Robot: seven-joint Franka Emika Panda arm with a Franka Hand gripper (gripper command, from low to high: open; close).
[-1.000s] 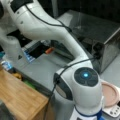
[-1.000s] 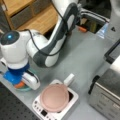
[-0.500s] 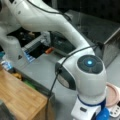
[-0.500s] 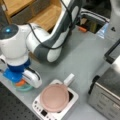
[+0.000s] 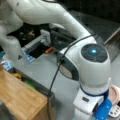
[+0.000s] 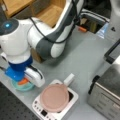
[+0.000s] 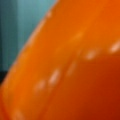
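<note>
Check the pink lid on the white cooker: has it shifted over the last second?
No. The pink lid sits on the white cooker as before.

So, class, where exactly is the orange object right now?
In a front view the orange object sits at bottom left, over the teal plate, beneath the gripper.

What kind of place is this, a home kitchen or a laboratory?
Probably a laboratory set up as a toy kitchen: a robot arm works on a grey table with a small stove bearing a pink pan, beside a metal oven.
</note>
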